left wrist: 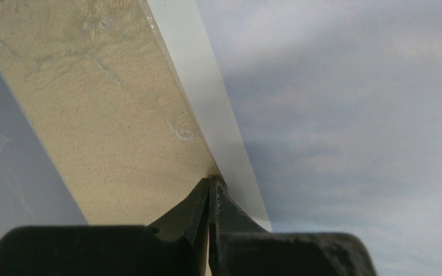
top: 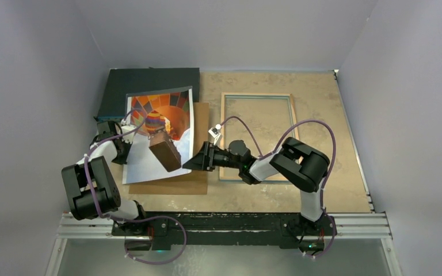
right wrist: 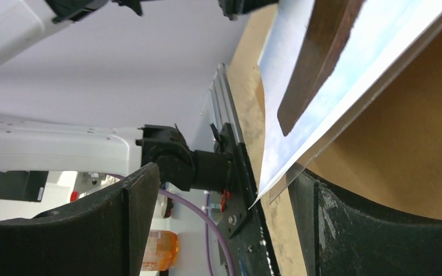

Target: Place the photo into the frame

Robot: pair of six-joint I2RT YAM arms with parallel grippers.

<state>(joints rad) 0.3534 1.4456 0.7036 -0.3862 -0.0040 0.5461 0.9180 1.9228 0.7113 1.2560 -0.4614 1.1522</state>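
The photo (top: 158, 135), an orange balloon on blue sky, lies over a brown board at the table's left middle. My left gripper (top: 126, 146) is shut on the photo's left edge. In the left wrist view its fingers (left wrist: 212, 183) pinch the photo's white border (left wrist: 218, 115). My right gripper (top: 191, 163) is open at the photo's near right corner. In the right wrist view that corner (right wrist: 276, 184) hangs between the spread fingers (right wrist: 224, 172), touching the right-hand one. The frame (top: 257, 95) lies flat to the right, wood-coloured rim up and nothing inside it.
The plain brown board (top: 193, 178) lies under the photo and shows in the right wrist view (right wrist: 414, 144). A dark flat box (top: 149, 80) sits at the back left. The right arm's elbow (top: 305, 164) hangs over the frame's near right corner. Grey walls enclose the table.
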